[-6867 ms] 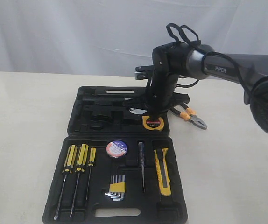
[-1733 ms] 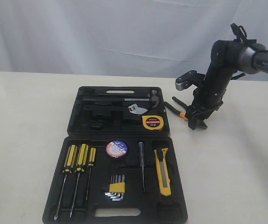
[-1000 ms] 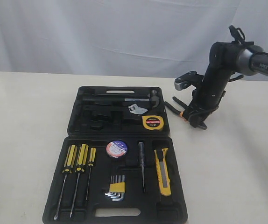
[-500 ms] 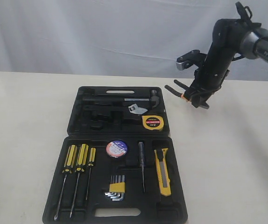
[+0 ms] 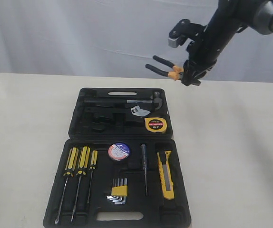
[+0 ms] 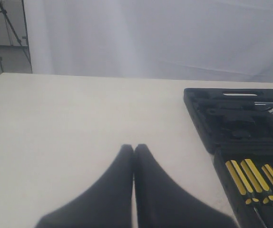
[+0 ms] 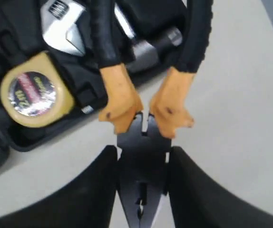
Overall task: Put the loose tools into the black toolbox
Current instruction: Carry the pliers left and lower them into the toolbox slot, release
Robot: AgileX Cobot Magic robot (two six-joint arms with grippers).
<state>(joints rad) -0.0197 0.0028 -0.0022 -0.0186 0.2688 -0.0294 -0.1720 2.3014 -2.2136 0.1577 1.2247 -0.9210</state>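
My right gripper [image 5: 192, 75] [image 7: 143, 153] is shut on the metal head of the orange-and-black-handled pliers [image 5: 164, 67] [image 7: 142, 111], held in the air above the table behind the black toolbox [image 5: 74, 118], handles pointing left. The yellow tape measure [image 5: 156, 125] [image 7: 33, 92] lies in the upper half of the case. The dark tape roll with blue-white label [image 5: 119, 151] and the yellow-black utility knife [image 5: 165, 174] lie in the lower half. My left gripper [image 6: 134, 148] is shut and empty over bare table, left of the toolbox [image 6: 200, 126].
Yellow-black screwdrivers [image 5: 78, 166] [image 6: 250, 178], hex keys in a yellow holder [image 5: 118, 191], a thin tester [image 5: 144, 168], a hammer [image 5: 148, 100] and a wrench [image 7: 63, 26] sit in the case. A white curtain hangs behind the beige table [image 5: 27, 118].
The right gripper closed on the pliers on the table right of the case, then lifted them up and to the left, to behind the case's back right corner. The left arm is out of the earlier frames.
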